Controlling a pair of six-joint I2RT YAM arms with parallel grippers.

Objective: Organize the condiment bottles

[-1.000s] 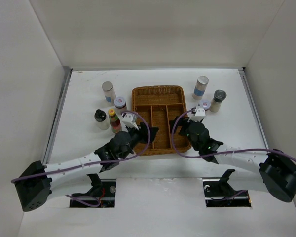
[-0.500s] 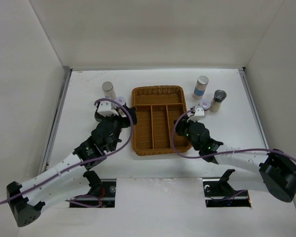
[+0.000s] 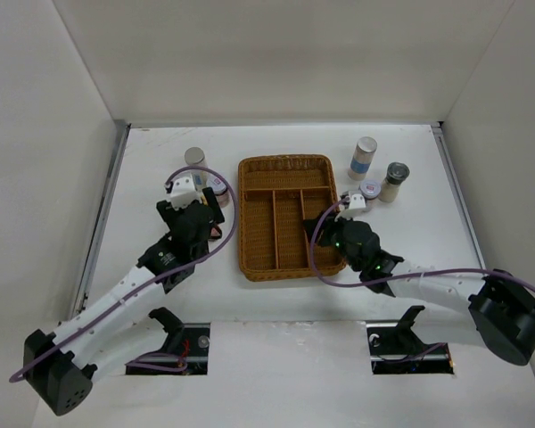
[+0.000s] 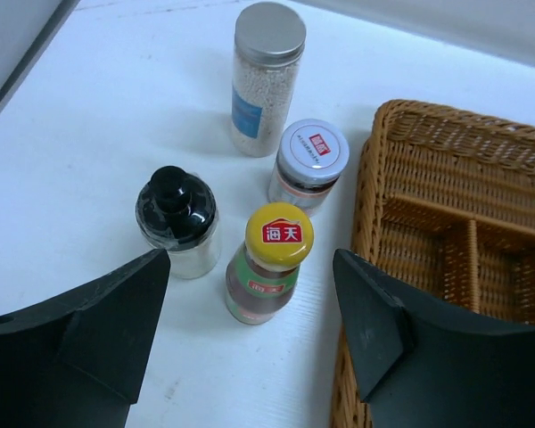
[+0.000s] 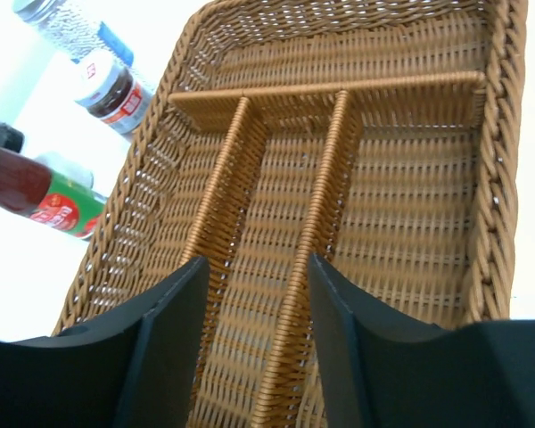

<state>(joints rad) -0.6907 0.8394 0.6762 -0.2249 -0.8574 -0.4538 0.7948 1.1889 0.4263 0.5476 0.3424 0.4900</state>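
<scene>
Left gripper [image 4: 251,267] spread over sauce bottle [image 4: 276,239], black-capped bottle [image 4: 176,218] beside; right gripper [image 5: 256,263] spread, seemingly over wicker tray [image 5: 499,160].

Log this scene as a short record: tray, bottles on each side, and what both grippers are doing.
tray: wicker tray, mid-table, compartments empty
left of tray: silver-lidded cylinder, short jar, black-capped bottle, yellow-capped sauce bottle, all upright
right of tray: blue-labelled cylinder, dark-topped bottle, purple-topped jar, all upright
left gripper: jaws open, empty, above the left bottles
right gripper: jaws open, empty, by the tray's right edge
</scene>
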